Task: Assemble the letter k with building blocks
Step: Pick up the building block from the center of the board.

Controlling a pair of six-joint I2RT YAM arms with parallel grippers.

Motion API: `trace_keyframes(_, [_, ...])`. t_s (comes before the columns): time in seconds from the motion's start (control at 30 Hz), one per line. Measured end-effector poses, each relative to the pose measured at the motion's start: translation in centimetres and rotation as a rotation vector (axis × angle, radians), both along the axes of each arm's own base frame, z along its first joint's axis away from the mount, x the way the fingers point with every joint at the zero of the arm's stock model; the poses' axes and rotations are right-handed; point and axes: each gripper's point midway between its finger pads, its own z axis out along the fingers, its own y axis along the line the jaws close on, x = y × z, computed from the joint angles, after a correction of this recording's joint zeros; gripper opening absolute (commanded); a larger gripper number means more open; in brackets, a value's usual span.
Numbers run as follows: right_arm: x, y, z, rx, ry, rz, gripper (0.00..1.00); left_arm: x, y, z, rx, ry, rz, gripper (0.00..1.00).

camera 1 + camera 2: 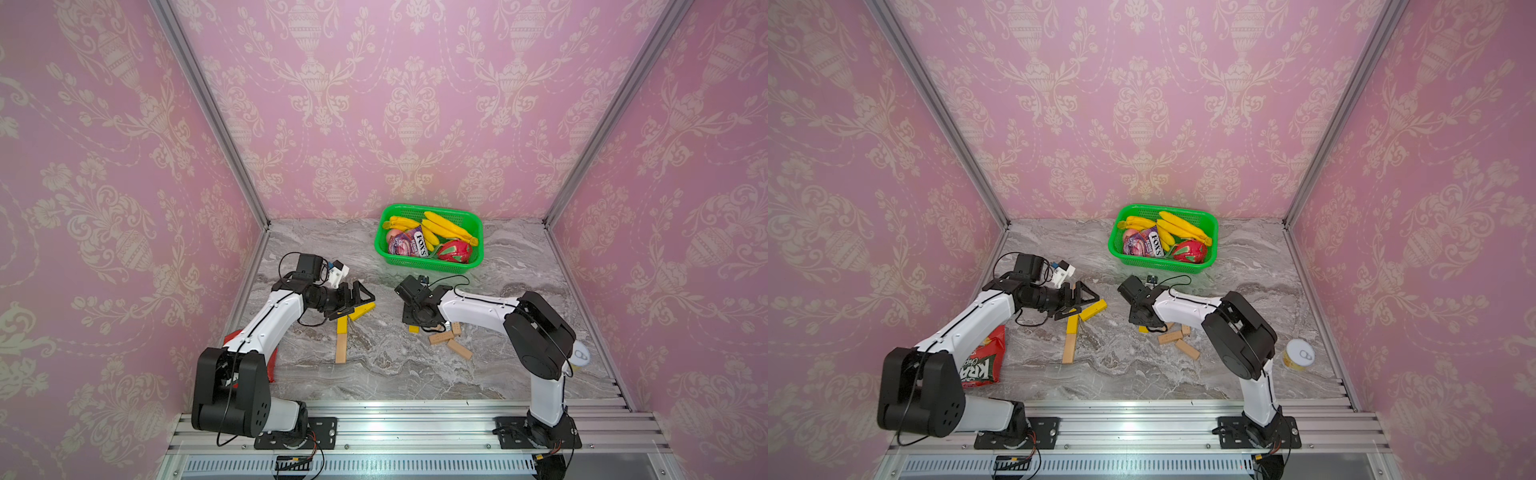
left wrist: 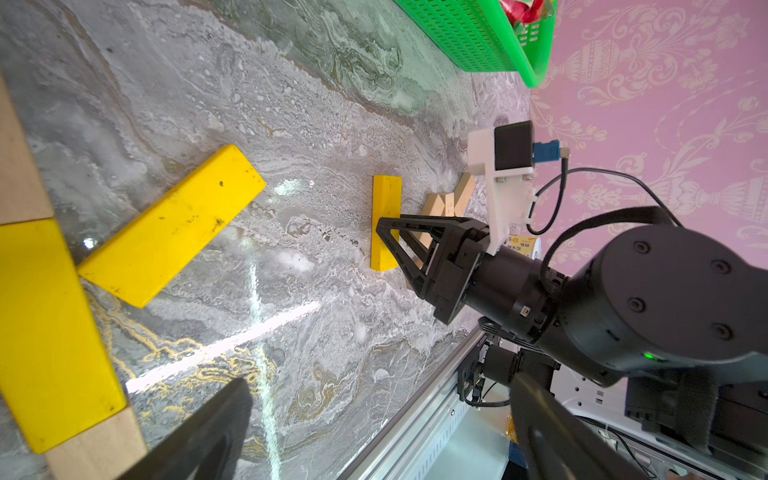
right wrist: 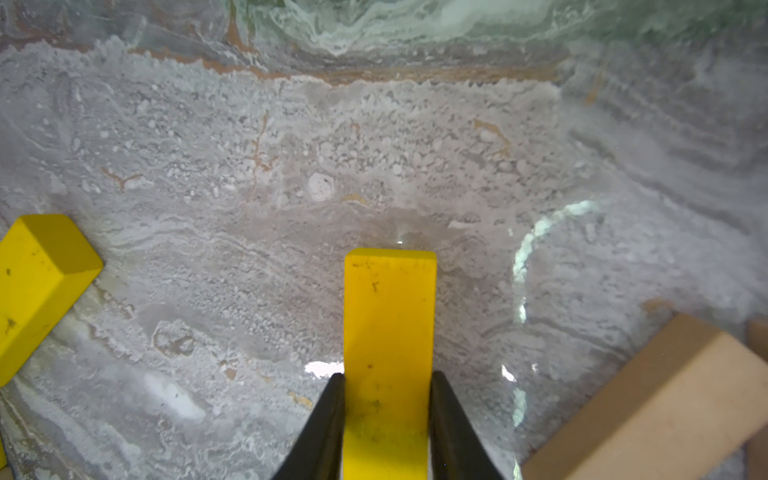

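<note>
Right wrist view: the right gripper (image 3: pixel 388 376) has its black fingers (image 3: pixel 324 424) clamped against both long sides of a bright yellow flat rectangular bar (image 3: pixel 390 311). The bar appears to lie flat on the grey marbled tabletop (image 3: pixel 374 145). A plain tan wooden bar (image 3: pixel 648 399) lies near it without touching.

Left wrist view: the left gripper (image 2: pixel 380 386) is spread wide and holds nothing. Below it lies the unfinished letter k, with a straight stem made of a tan end bar (image 2: pixel 16 166), a yellow middle bar (image 2: pixel 50 332) and a second tan end bar (image 2: pixel 95 453). A slanted yellow arm (image 2: pixel 172 224) meets the middle bar. The other arm is missing, so I judge the step in hand to be picking up the fifth piece.

In a top view, loose tan bars (image 1: pixel 441 337) crowd just beside the right gripper, so a straight lift would avoid dragging them. The next move calls for carrying the held bar to the stem. There it needs turning to slant the opposite way and setting with its end against the middle bar. The left gripper hovers over the stem's far end and probably has to clear off first. The green plastic basket (image 1: pixel 428 266) of bananas, the red crisp bag (image 1: pixel 984 361) and the tin can (image 1: pixel 1298 354) sit well apart from that path.
</note>
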Motion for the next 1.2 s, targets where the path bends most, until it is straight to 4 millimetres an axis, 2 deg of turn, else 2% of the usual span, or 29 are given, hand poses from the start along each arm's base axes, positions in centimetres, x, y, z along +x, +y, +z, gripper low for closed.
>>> trace_keyframes(0.27, [-0.1,-0.1,0.1,-0.02,-0.008,0.05,0.16,-0.3,1.2,0.9,0.002,-0.029,0.03,0.99])
trace_keyframes(0.5, [-0.1,0.7,1.6,-0.051,-0.055,0.207,0.16,-1.6,2.3,0.8,-0.002,-0.037,0.071,0.99])
trace_keyframes(0.73, [-2.4,5.2,3.4,-0.025,-0.094,0.52,0.16,-2.0,5.3,0.1,-0.053,0.015,0.202,0.99])
trace_keyframes(0.93, [-4.8,8.2,4.6,0.031,-0.105,0.763,0.17,-2.6,5.9,-0.4,-0.136,0.095,0.26,0.99])
trace_keyframes(1.2, [-5.4,11.5,7.6,0.122,-0.154,0.927,0.18,-2.9,7.5,-0.7,-0.152,0.134,0.332,0.99])
